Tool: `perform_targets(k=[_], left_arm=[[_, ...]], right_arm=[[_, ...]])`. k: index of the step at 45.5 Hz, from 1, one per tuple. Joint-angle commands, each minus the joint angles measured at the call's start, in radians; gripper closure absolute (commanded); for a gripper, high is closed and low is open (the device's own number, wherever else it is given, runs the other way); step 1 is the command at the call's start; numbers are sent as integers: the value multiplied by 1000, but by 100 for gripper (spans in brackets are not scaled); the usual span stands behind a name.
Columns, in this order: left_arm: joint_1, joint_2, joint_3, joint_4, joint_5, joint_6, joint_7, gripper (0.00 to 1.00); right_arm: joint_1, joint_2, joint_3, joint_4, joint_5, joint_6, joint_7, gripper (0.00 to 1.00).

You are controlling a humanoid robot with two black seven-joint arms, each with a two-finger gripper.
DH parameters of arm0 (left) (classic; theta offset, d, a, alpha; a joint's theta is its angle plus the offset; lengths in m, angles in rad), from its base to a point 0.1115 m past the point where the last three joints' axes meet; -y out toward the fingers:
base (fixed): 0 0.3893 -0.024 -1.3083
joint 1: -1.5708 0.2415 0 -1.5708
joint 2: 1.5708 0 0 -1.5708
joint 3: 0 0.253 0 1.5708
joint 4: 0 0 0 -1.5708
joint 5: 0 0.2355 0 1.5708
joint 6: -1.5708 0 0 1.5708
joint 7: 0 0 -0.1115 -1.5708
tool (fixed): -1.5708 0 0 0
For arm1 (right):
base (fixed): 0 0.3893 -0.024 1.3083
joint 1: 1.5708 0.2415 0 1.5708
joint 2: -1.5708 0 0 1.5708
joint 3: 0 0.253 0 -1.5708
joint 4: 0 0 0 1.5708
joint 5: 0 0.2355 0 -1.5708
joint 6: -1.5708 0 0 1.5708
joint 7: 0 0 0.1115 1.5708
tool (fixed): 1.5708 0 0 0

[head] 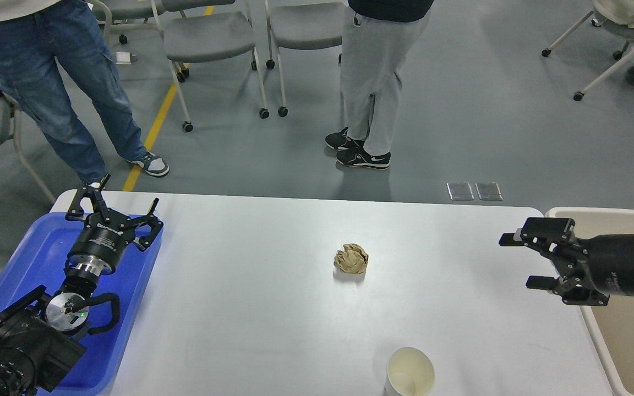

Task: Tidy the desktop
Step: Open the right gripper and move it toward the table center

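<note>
The white desktop (251,308) fills the lower part of the head view. A crumpled brown paper ball (351,258) lies near its middle. A white paper cup (410,372) stands upright at the front edge, right of centre. My left gripper (113,204) is open and empty over the blue tray (25,269) at the desktop's left end. My right gripper (515,261) is open and empty, pointing left, high over the desktop's right end, well to the right of the paper ball.
A beige bin (625,335) stands against the desktop's right edge. Two people (369,82) stand on the grey floor beyond the far edge, among wheeled chairs (212,38).
</note>
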Motion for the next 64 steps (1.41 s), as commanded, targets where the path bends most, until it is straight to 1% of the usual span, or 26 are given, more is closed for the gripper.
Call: perform_targets(k=[1, 6, 11, 18, 22, 27, 29, 33, 40, 45, 47, 56, 64], left_arm=[[0, 0, 0, 0, 0, 0, 0, 0], [0, 0, 0, 0, 0, 0, 0, 0], [0, 0, 0, 0, 0, 0, 0, 0], [0, 0, 0, 0, 0, 0, 0, 0], [0, 0, 0, 0, 0, 0, 0, 0], [0, 0, 0, 0, 0, 0, 0, 0], [0, 0, 0, 0, 0, 0, 0, 0], [0, 0, 0, 0, 0, 0, 0, 0], [0, 0, 0, 0, 0, 0, 0, 0], [0, 0, 0, 0, 0, 0, 0, 0], [0, 0, 0, 0, 0, 0, 0, 0], [0, 0, 0, 0, 0, 0, 0, 0], [0, 0, 0, 0, 0, 0, 0, 0]], right_arm=[[50, -57, -45, 103, -32, -1, -3, 0], [113, -49, -85, 100, -22, -1, -6, 0], [220, -35, -203, 103, -19, -1, -6, 0], [365, 35, -362, 102, -11, -17, -4, 0], [438, 73, -438, 103, 41, -37, 0, 0], [530, 176, -568, 105, 132, -92, 10, 0], [575, 239, -640, 106, 161, -129, 30, 0], [662, 374, -761, 116, 230, -201, 95, 0], [776, 561, -927, 152, 376, -238, 168, 0], [839, 739, -1070, 175, 438, -250, 258, 0], [845, 764, -1085, 181, 451, -259, 267, 0], [863, 802, -1110, 181, 454, -264, 267, 0], [843, 865, -1110, 181, 454, -270, 264, 0]])
